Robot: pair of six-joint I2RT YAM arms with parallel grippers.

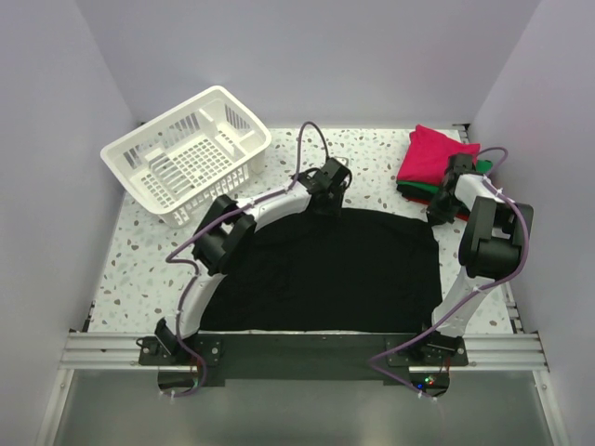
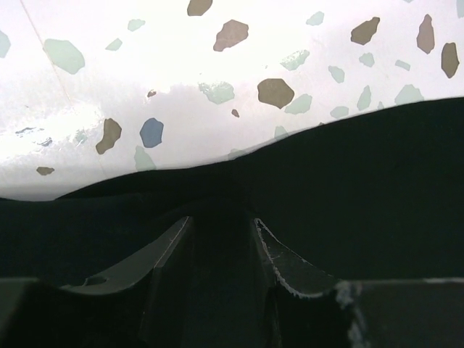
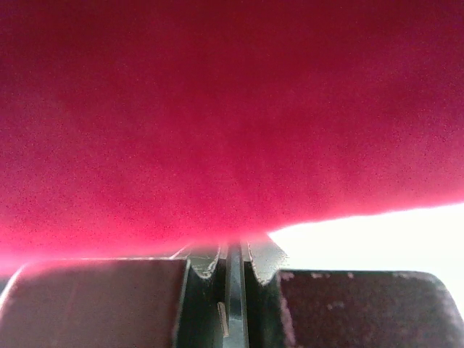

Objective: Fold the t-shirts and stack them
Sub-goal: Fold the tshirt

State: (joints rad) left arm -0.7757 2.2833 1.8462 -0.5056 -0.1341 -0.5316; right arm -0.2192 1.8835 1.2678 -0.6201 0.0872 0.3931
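Your left gripper (image 2: 223, 217) is open at the far edge of the black shirt (image 1: 325, 274), spread flat mid-table. Your right gripper (image 3: 233, 250), fingers almost closed, is at the far right corner of the black shirt; you cannot tell whether it holds cloth. A white basket (image 1: 186, 163) sits far left.

Matt black cloth, soft and faintly creased, on the black shirt (image 1: 325, 269) in the middle of the frame. Around it a speckled stone-look table (image 1: 130, 269), smooth and glossy; glares white at the upper left of the left wrist view. Smooth, slightly shiny white plastic on the slatted basket (image 1: 186, 153) at upper left. Fuzzy matt cloth on the red shirt (image 1: 437, 149) at upper right. Ribbed bare metal on the rail (image 1: 297, 348) along the bottom. Dull dark plastic on the fingers (image 2: 167, 254) of the left gripper (image 2: 221, 228); looks rough and frayed along one edge.
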